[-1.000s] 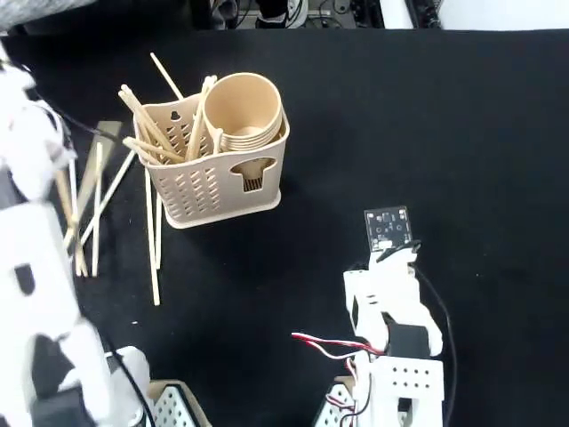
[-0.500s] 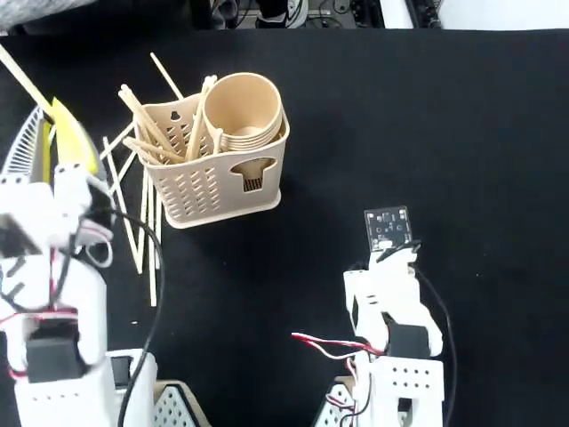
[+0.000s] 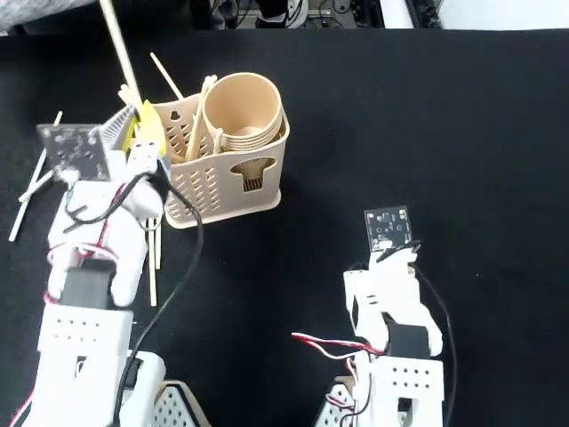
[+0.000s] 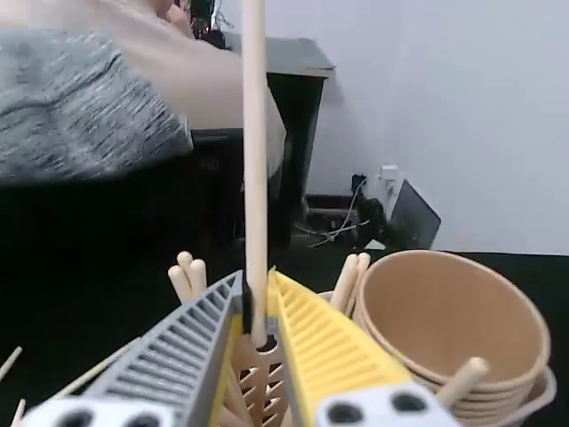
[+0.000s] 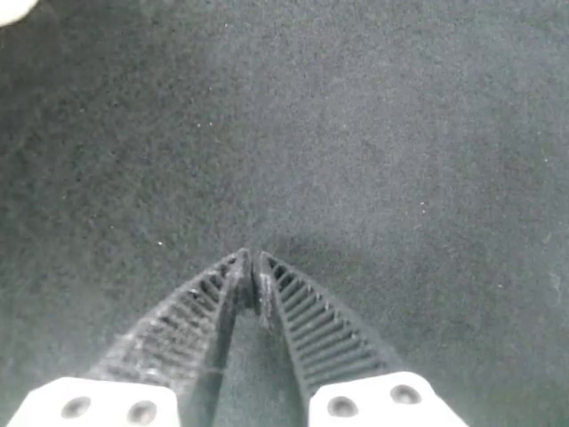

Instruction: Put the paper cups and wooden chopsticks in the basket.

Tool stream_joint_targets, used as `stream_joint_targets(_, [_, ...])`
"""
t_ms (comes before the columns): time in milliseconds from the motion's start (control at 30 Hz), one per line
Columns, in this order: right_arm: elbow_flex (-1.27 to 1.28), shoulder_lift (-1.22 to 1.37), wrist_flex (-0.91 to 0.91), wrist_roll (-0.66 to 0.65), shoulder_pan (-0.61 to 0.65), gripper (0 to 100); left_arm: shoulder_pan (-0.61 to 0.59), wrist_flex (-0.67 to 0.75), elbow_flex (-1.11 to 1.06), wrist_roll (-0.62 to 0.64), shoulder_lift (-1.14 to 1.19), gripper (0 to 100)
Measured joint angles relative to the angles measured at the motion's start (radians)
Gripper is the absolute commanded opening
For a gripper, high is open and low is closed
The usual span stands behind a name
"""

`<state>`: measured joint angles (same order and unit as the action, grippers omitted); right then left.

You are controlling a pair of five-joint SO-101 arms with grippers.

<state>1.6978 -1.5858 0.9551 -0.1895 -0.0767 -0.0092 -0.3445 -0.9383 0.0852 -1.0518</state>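
Observation:
A beige perforated basket (image 3: 213, 182) stands at the back left with stacked paper cups (image 3: 243, 107) and several wooden chopsticks (image 3: 147, 133) in it. My left gripper (image 3: 138, 133) is at the basket's left rim, shut on one chopstick (image 3: 120, 44) that stands upright. In the left wrist view the chopstick (image 4: 254, 133) rises from between the grey and yellow fingers (image 4: 302, 329), over the basket beside the cups (image 4: 444, 311). Loose chopsticks (image 3: 36, 187) lie on the table left of the arm. My right gripper (image 5: 252, 276) is shut over bare black cloth.
The table (image 3: 427, 116) is covered in black cloth. The right arm (image 3: 391, 302) rests folded at the front right. More loose chopsticks (image 3: 153, 258) lie in front of the basket by the left arm. Cables and equipment sit beyond the far edge.
My left arm has swung from the far left edge over to the basket, lifting a chopstick upright to its rim. The right arm has not moved.

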Motion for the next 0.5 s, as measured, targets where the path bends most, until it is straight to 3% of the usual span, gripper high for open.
stream_joint_targets(267, [0.000, 0.000, 0.000, 0.000, 0.000, 1.2, -0.005, 0.091, -0.040, 0.041, 0.110, 19])
stream_joint_targets(500, [0.000, 0.000, 0.000, 0.000, 0.000, 1.2, -0.005, 0.018, -0.046, 0.164, 0.020, 19])
